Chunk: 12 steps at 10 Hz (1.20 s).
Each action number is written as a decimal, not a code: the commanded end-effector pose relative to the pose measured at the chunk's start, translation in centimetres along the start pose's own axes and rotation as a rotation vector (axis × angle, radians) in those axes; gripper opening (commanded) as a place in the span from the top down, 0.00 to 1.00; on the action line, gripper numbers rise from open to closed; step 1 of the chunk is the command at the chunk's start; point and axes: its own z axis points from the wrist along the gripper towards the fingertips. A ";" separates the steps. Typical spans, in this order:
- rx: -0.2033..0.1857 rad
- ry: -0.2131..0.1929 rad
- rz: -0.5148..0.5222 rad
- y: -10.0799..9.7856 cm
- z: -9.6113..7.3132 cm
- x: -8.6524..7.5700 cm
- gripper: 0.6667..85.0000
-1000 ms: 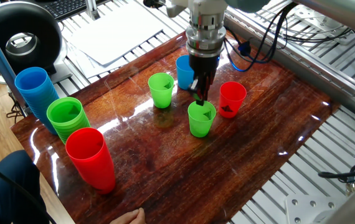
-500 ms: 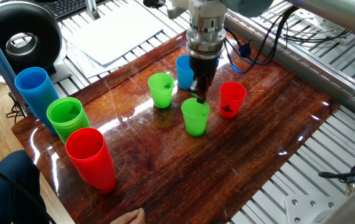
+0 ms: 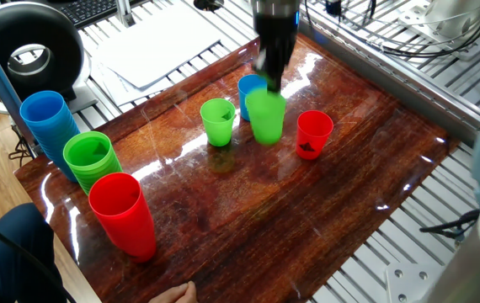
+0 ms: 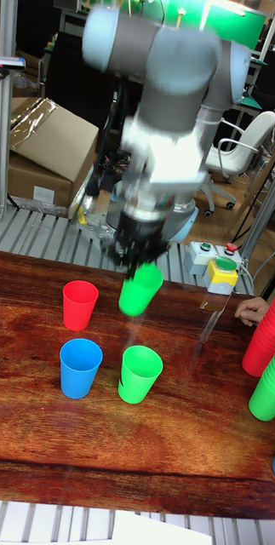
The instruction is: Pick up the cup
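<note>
The cup (image 3: 265, 118) is a small bright-green tapered plastic cup. It hangs in the air above the wooden table (image 3: 307, 210), between the small blue cup (image 3: 247, 87) and the small red cup (image 3: 313, 135). My gripper (image 3: 270, 82) comes down from above and is shut on its rim. In the tall fixed view the cup (image 4: 140, 293) hangs tilted under the gripper (image 4: 142, 267), off the table surface. Motion blur hides the fingertips' detail and the cup's inside.
A twin small green cup (image 3: 218, 123) stands left of the lifted one. Tall stacks of blue (image 3: 45, 123), green (image 3: 91, 160) and red (image 3: 124, 212) cups line the left edge. A person's hand (image 3: 173, 293) rests at the near edge.
The gripper has risen with the green cup, lifting it off the table and carrying it back toward the blue cup. The other cups stayed put.
</note>
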 end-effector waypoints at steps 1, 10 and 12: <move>0.031 -0.032 0.009 1.1 -6.2 1.1 0.99; 0.035 -0.050 -0.014 1.7 -6.1 0.7 0.99; 0.026 -0.052 -0.023 2.0 -6.1 0.7 0.99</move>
